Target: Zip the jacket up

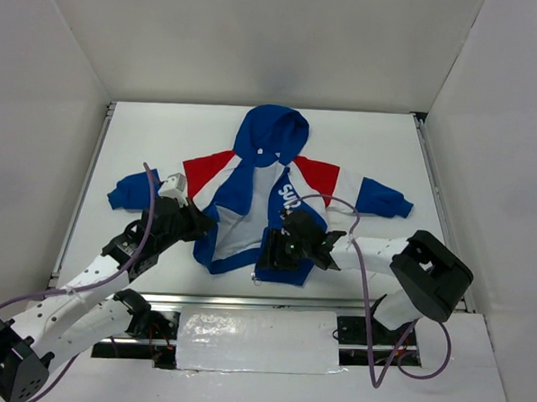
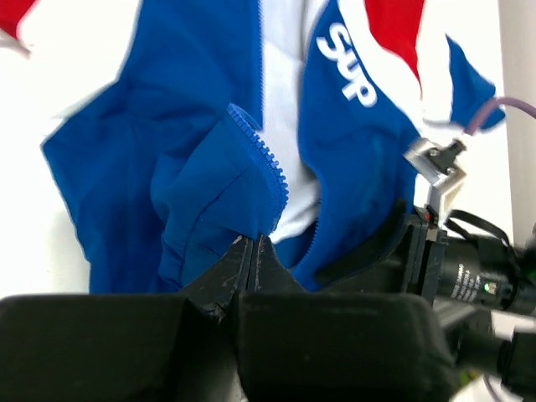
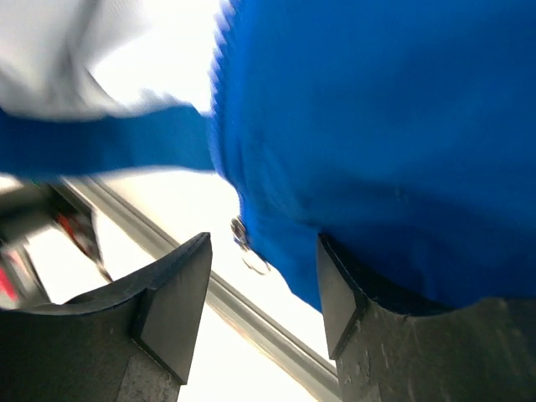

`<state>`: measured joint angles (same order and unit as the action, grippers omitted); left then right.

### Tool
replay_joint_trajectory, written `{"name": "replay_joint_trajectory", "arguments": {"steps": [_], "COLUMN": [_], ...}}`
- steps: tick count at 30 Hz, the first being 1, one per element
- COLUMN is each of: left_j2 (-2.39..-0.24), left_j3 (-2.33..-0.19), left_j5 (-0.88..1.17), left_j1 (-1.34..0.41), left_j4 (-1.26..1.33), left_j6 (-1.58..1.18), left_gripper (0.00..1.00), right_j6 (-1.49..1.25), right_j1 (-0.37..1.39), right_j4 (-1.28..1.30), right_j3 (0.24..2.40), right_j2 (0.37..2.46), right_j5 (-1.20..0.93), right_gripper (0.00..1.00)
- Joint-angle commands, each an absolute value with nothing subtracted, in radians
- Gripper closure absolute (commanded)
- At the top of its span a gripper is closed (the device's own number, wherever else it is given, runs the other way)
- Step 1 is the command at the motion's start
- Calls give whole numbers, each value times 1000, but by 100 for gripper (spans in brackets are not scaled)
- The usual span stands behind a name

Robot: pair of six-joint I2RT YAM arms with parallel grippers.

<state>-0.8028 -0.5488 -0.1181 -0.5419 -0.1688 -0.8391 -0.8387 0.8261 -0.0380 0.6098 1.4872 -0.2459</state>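
Blue, limp cloth: the jacket (image 1: 239,186) is lying open on the table (image 1: 371,143), hood far, and is likely bunching under any pull. The left gripper (image 2: 251,251) is pinching its left zip edge near the hem. The right gripper (image 3: 261,293) is gaping wide around the zip pull (image 3: 241,234), the sensible hold.

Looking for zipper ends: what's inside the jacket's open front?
White lining inside the jacket, zipper teeth along one edge; the left gripper hides that edge's bottom end.

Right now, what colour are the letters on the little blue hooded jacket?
White letters on the royal blue hooded jacket; clearest in the left wrist view.
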Motion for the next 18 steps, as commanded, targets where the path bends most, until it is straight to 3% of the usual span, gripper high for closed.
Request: {"name": "replay_joint_trajectory", "arguments": {"steps": [1, 7, 12, 18], "left_j2": [-769, -741, -721, -706], "left_j3": [-535, -500, -469, -457], "left_j5": [-23, 46, 66, 69], "left_j1": [-538, -538, -540, -540], "left_j4": [-138, -120, -110, -118], "left_j6": [-766, -753, -764, -759], "left_gripper": [100, 100, 100, 100], "right_j6": [-736, -634, -640, -699], "right_j1": [859, 969, 1005, 1038], "right_j4": [-27, 122, 215, 178], "right_j3": [552, 684, 759, 733], "right_j2": [1439, 1403, 1460, 1488], "right_j5": [-356, -194, -107, -98], "right_gripper": [38, 39, 57, 57]}}
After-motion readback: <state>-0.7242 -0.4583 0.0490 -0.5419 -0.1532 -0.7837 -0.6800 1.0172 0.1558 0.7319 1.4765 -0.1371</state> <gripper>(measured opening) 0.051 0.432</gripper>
